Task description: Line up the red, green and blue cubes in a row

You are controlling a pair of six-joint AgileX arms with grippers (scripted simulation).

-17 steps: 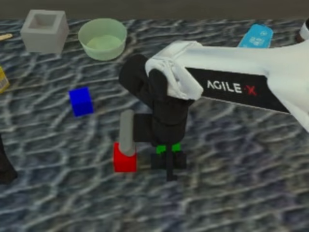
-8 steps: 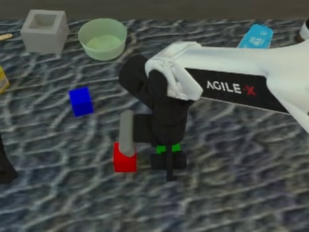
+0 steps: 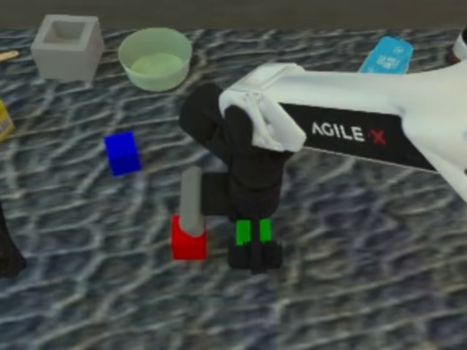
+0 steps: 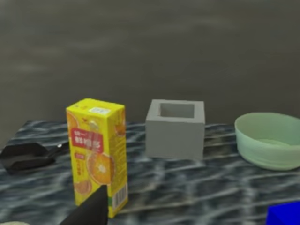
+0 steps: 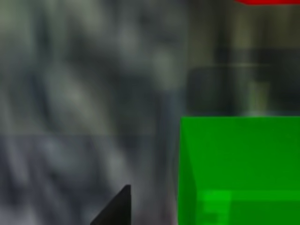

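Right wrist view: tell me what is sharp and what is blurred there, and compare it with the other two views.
Right wrist view: the bright green cube fills the near corner with crisp edges, while the patterned table behind it is smeared. Left wrist view: the yellow orange-juice carton and grey square box read clearly. Top view: evenly lit, and the right gripper hides much of the cube.

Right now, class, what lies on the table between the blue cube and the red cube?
Nothing: in the top view the stretch of patterned table between the blue cube and the red cube is bare. A grey bar of the right arm stands over the red cube.
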